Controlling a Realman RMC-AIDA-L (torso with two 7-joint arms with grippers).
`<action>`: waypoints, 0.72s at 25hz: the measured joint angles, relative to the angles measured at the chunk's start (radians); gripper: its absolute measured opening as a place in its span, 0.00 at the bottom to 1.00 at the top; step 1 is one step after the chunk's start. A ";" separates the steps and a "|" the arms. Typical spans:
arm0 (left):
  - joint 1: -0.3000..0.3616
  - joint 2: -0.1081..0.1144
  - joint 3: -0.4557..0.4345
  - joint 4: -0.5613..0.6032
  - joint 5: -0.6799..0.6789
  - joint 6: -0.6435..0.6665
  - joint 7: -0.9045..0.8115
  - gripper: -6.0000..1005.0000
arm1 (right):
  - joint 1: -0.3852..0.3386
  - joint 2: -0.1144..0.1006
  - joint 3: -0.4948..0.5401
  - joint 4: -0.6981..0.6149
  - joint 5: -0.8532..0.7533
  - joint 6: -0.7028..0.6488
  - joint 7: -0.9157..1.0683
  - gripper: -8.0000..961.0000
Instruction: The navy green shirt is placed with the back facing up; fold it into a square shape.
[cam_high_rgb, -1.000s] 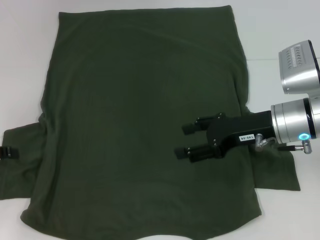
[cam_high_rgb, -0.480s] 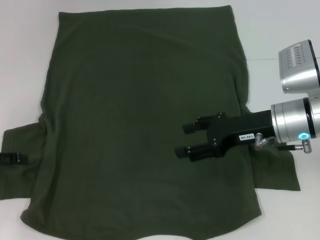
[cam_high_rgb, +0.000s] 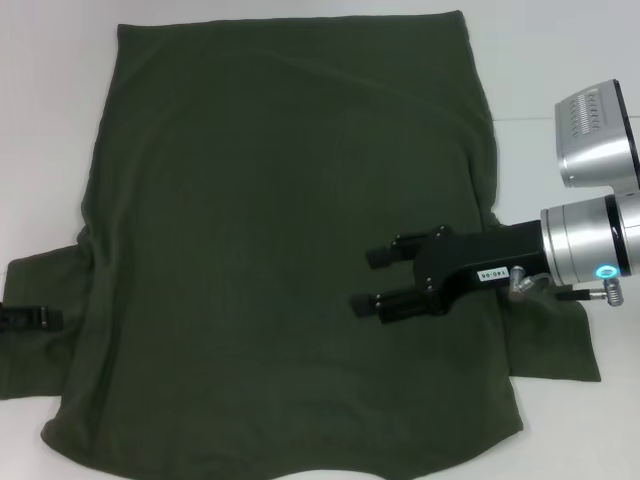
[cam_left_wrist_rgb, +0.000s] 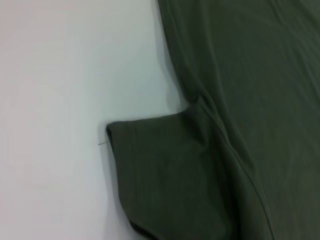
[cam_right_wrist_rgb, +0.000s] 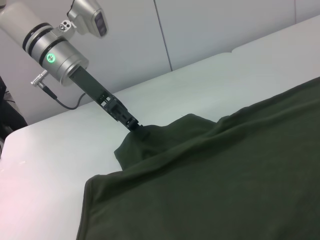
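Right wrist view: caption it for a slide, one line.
Left gripper meets the sleeve edge of the navy green shirt, spread across the white table.

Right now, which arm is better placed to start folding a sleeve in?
Probably the left: its tool sits at the left sleeve's edge on the navy green shirt, while the right tool hovers open over the shirt's body, away from its sleeve.

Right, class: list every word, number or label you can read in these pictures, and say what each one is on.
One small white label on the right hand, upside down in the head view; too blurred to read.
The navy green shirt: no print.
The left hand at the shirt's sleeve: no text.
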 joint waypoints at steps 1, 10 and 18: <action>0.000 0.000 0.000 0.000 0.000 0.000 0.000 0.90 | 0.001 0.000 0.000 0.000 0.000 0.000 0.001 0.86; -0.002 -0.001 0.003 0.000 0.000 -0.017 -0.004 0.76 | 0.005 0.000 0.000 0.000 -0.001 0.000 0.002 0.86; 0.002 -0.010 0.053 0.000 0.003 -0.055 -0.029 0.50 | 0.009 0.001 0.000 0.000 -0.004 -0.001 0.002 0.86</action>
